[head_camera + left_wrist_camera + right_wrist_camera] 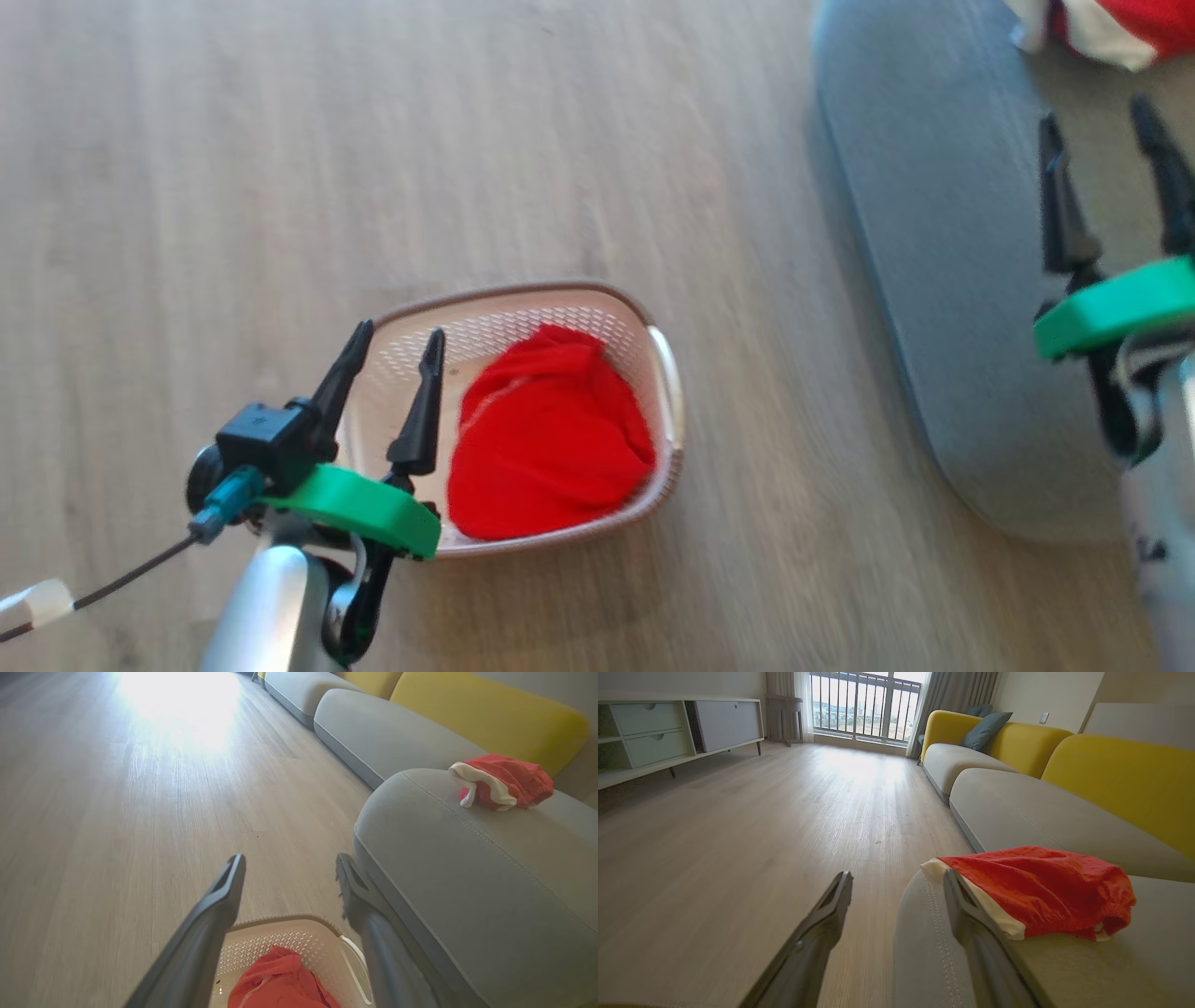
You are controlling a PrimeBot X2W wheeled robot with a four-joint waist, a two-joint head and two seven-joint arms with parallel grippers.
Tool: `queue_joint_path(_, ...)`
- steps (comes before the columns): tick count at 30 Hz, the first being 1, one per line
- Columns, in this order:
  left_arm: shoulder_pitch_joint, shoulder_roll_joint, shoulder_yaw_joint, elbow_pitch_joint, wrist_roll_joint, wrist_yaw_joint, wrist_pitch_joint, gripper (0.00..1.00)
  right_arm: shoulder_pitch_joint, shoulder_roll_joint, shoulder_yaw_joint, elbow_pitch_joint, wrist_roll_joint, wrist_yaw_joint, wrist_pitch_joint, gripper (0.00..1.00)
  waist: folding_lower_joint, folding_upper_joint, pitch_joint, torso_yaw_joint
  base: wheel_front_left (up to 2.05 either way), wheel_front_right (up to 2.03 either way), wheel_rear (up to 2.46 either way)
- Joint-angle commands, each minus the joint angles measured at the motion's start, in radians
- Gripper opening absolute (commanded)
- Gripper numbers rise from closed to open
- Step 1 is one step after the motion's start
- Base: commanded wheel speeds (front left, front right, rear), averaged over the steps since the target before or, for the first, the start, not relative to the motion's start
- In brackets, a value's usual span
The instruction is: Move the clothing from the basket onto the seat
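1. At the lower left of the head view, the left pincer point(400, 329) hangs over the left part of the basket point(523, 291), its two fingers spread wide with nothing between them
2. The basket stands on the wooden floor point(280, 187) at lower centre. The plain red garment point(546, 439) lies bunched in its right half, reaching from the near wall to the far wall
3. The relation that counts is that this garment lies just to the right of the left pincer's right finger; whether finger and cloth touch I cannot tell. The heap's long axis runs up the frame, leaning slightly right, roughly in line with the fingers
4. I judge the left arm far better placed for this pick, which calls for a short shift to the right and then a descent
5. On the right of the frame is the grey seat point(934, 233), with a strip of floor between it and the basket. The right pincer point(1097, 112) is above the seat, well apart from the basket, fingers wide and empty
6. In the upper right corner, the trimmed garment point(1120, 28) lies on the seat just beyond the right pincer's tips, so about half the task looks done
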Motion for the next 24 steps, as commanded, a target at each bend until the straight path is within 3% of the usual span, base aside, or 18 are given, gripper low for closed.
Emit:
queue_joint_path(1,0.002,0.001,0.039,-0.027,0.003,0.011,-0.005,1.00,0.034,0.008,0.005,-0.046,-0.006,0.000,-0.007,1.00,0.0001,0.0000,-0.074,0.082,0.00,0.00,0.00)
queue_joint_path(7,0.036,0.000,0.076,-0.019,-0.004,0.045,-0.005,1.00,0.183,0.086,-0.028,-0.123,-0.028,0.000,-0.007,1.00,0.0001,0.0000,-0.171,0.186,0.00,0.00,0.00)
queue_joint_path(13,0.080,0.000,0.121,-0.003,0.018,0.057,-0.005,1.00,0.289,0.164,-0.036,-0.139,-0.073,0.000,-0.007,1.00,0.0001,0.0000,-0.239,0.241,0.00,0.00,0.00)
queue_joint_path(24,0.119,0.000,0.155,0.028,0.035,0.052,-0.005,1.00,0.406,0.237,-0.067,-0.137,-0.132,0.000,-0.007,1.00,0.0001,0.0000,-0.310,0.255,0.00,0.00,0.00)
